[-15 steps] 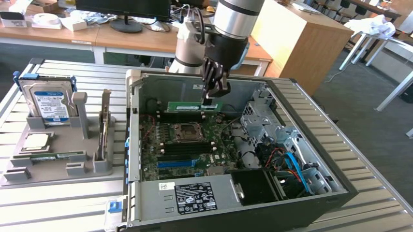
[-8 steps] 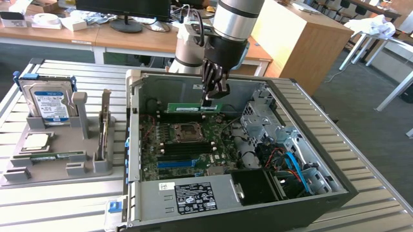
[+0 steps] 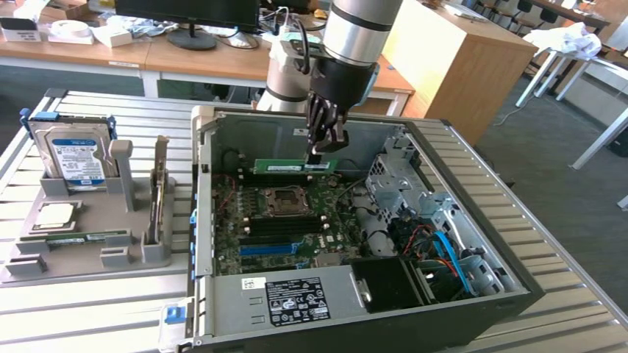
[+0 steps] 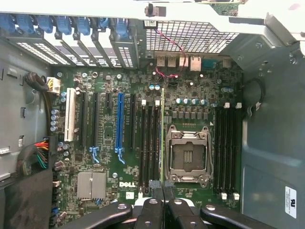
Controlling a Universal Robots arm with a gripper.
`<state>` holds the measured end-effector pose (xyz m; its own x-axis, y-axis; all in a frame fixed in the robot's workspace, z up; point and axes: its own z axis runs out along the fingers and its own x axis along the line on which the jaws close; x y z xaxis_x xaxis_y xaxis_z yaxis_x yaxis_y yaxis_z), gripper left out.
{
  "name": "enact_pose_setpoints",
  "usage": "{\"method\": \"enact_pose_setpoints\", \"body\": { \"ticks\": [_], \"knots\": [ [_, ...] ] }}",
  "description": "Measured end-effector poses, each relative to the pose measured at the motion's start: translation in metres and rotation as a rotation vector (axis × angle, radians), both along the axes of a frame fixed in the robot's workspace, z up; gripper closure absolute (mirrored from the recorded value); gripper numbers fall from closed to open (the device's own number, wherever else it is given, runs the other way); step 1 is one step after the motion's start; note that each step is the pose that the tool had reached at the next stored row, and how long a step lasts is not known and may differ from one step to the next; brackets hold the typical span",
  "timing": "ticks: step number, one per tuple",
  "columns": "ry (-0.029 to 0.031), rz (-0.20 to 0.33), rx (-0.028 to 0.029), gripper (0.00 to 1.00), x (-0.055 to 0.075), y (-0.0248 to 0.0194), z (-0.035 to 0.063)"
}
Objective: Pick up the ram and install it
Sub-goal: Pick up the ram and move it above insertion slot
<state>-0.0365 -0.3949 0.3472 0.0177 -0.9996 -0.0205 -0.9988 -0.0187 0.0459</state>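
My gripper [image 3: 321, 156] is shut on the ram [image 3: 293, 166], a long thin green stick held on edge and level inside the open computer case [image 3: 201, 220]. The ram hangs above the motherboard [image 3: 279, 220], just behind the processor socket [image 3: 287, 197]. In the wrist view the ram [image 4: 162, 133] shows edge-on as a thin green line running away from my gripper [image 4: 163, 202]. It lies over the gap between a bank of black memory slots [image 4: 150, 143] and the processor socket [image 4: 187, 155]. A second bank of slots [image 4: 226, 148] lies beyond the socket.
A grey parts holder [image 3: 84, 254] stands at the exterior view's left. It carries a hard drive [image 3: 70, 156], a silver processor chip [image 3: 54, 215], a flat green stick [image 3: 84, 237] and an upright card [image 3: 157, 193]. Cables [image 3: 446, 250] and a drive cage [image 3: 393, 184] crowd the case's other side.
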Motion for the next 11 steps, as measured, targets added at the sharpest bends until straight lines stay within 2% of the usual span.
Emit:
{"method": "enact_pose_setpoints", "body": {
  "ticks": [11],
  "knots": [
    [-0.0001, 0.0, 0.0001, 0.89, 0.0, 0.0, -0.0011]
  ]
}}
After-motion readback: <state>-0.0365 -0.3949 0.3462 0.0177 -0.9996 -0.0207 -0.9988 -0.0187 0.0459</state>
